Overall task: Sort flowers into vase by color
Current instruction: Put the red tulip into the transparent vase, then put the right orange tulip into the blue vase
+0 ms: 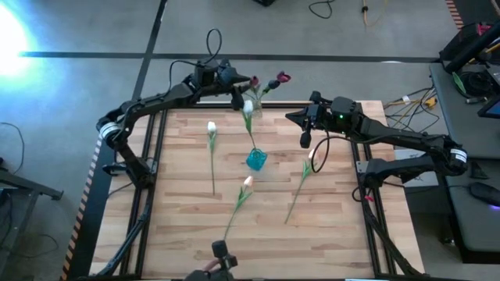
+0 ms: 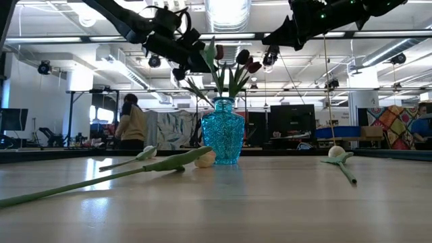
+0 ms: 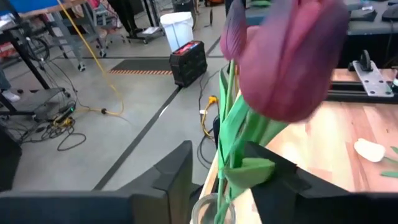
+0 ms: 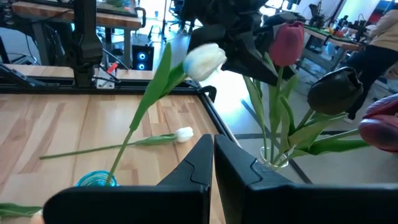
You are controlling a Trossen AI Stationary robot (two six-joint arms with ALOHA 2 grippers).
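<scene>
A clear glass vase (image 4: 272, 163) at the table's far edge holds several maroon tulips (image 1: 281, 77). My left gripper (image 3: 217, 150) hangs open over its rim (image 3: 213, 211), one finger on each side of the green stems (image 3: 227, 134), just below a maroon head (image 3: 292, 59); whether a leaf brushes a finger does not show. A blue vase (image 1: 256, 160) mid-table holds one white tulip (image 4: 204, 60). My right gripper (image 4: 212, 155) waits shut and empty at the far right, above the table.
Three tulips lie flat on the wood: a white one (image 1: 212, 129) left of the blue vase, a peach one (image 1: 248, 182) in front of it, and a white one (image 1: 305, 140) to its right, below my right arm. A person stands in the room behind.
</scene>
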